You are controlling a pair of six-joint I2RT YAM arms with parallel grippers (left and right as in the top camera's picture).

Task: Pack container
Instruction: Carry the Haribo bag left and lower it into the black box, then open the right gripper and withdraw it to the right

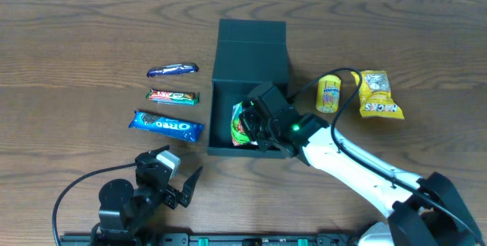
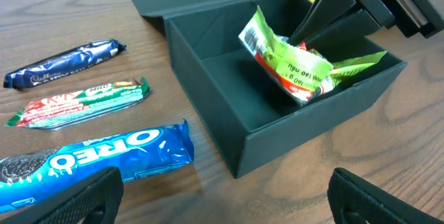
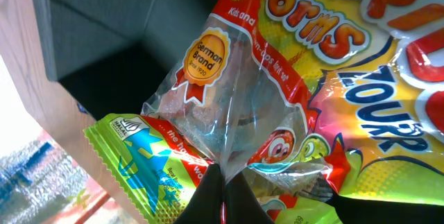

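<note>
The container (image 1: 251, 55) is a dark matte box standing open at mid-table, its flap lid folded back at the far side. My right gripper (image 1: 254, 126) reaches into it and is shut on a green, red and yellow gummy worms packet (image 1: 241, 123). The right wrist view shows the fingertips (image 3: 222, 182) pinching the packet's clear film (image 3: 277, 64) just above the box floor. In the left wrist view the packet (image 2: 291, 68) leans tilted against the container's right inner side (image 2: 229, 127). My left gripper (image 1: 179, 183) stands open and holds nothing, near the front edge, left of the box.
Left of the box lie a purple chocolate bar (image 1: 173, 69), a red-green bar (image 1: 173, 96) and a blue Oreo packet (image 1: 166, 125). To its right are a yellow candy tube (image 1: 329, 94) and a yellow snack bag (image 1: 378, 95). A cable arcs over the tube.
</note>
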